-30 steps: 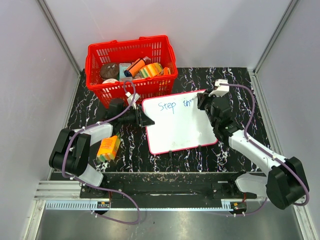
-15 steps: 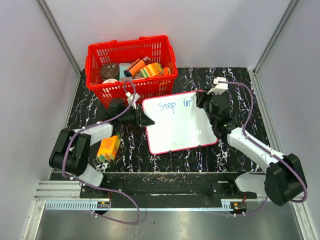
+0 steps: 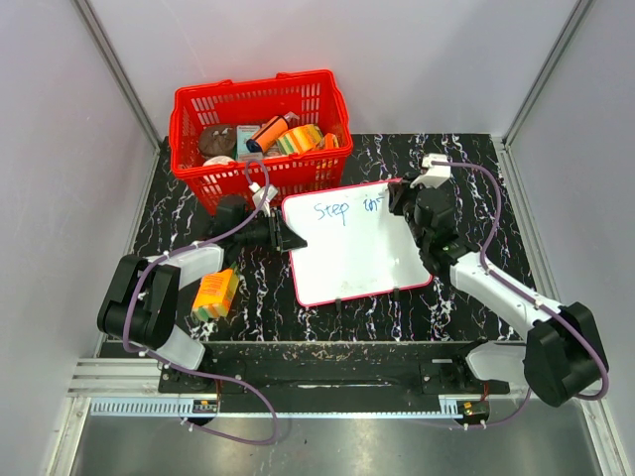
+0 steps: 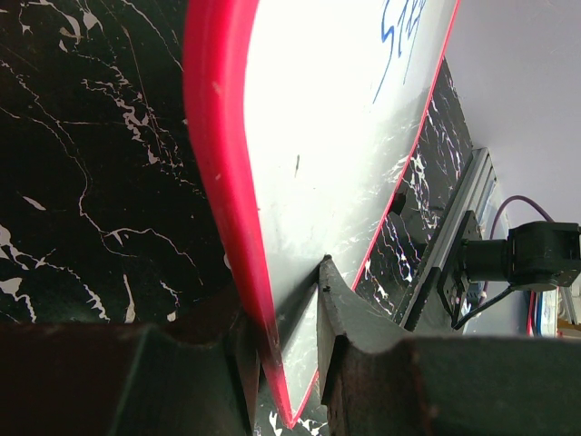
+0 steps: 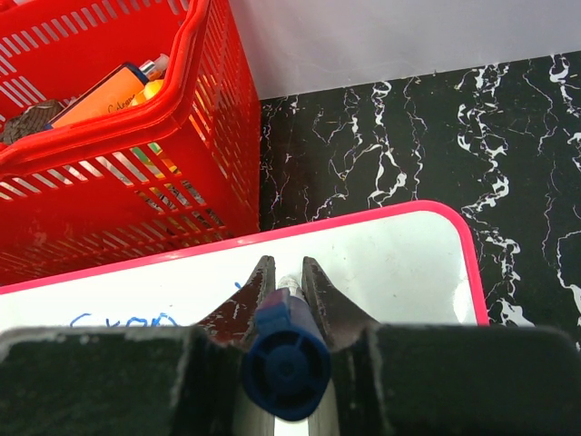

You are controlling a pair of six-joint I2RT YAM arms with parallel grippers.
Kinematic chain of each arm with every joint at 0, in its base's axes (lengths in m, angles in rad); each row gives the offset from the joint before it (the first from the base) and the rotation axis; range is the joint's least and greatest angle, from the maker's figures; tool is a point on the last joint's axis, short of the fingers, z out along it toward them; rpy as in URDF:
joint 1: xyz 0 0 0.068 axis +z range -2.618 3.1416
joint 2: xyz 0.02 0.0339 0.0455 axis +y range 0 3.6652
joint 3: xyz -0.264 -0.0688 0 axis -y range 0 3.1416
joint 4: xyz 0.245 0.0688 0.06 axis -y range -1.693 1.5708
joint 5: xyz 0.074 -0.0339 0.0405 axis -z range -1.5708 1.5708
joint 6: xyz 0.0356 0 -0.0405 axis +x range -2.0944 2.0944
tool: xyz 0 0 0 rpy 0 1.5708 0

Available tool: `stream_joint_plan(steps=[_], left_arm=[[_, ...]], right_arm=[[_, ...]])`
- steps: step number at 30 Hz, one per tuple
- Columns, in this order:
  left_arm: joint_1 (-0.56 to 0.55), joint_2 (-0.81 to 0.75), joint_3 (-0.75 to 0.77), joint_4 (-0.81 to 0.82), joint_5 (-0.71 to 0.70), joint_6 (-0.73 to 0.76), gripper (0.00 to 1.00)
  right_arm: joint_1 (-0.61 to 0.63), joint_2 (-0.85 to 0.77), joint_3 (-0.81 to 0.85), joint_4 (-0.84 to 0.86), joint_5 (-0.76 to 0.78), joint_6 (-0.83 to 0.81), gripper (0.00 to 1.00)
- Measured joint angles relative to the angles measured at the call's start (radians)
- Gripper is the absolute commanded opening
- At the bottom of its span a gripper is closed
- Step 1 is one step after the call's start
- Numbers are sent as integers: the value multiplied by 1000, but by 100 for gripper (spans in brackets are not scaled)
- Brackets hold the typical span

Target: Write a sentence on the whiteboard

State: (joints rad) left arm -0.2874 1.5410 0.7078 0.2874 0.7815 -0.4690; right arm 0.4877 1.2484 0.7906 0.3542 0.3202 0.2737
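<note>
The whiteboard [image 3: 352, 248] with its thin red frame stands at a slant on the black marble table. Blue letters [image 3: 347, 209] reading "Step in" run along its far edge. My left gripper [image 3: 288, 238] is shut on the board's left edge; in the left wrist view the red frame [image 4: 227, 227] sits between the fingers. My right gripper [image 3: 402, 203] is shut on a blue marker [image 5: 284, 359], its tip on the board near the far right corner. The whiteboard [image 5: 399, 263] and the start of the writing [image 5: 123, 321] show in the right wrist view.
A red basket [image 3: 260, 134] with several items stands behind the board, close to its far left corner; it also shows in the right wrist view [image 5: 118, 136]. An orange and green box [image 3: 215, 294] lies beside my left arm. Grey walls bound the table.
My right gripper has shifted slightly toward the far edge with the marker. The left gripper and the board have not moved.
</note>
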Motion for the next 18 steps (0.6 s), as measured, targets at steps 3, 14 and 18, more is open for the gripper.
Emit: stream_joint_plan(steps=[3, 14, 18], left_arm=[[0, 0, 0, 0, 0, 0, 0], [0, 0, 0, 0, 0, 0, 0], [0, 0, 0, 0, 0, 0, 0]], right_arm=[[0, -8, -12, 0, -1, 5, 0], [0, -55, -71, -2, -23, 23, 0], [0, -74, -93, -4, -27, 30, 0]])
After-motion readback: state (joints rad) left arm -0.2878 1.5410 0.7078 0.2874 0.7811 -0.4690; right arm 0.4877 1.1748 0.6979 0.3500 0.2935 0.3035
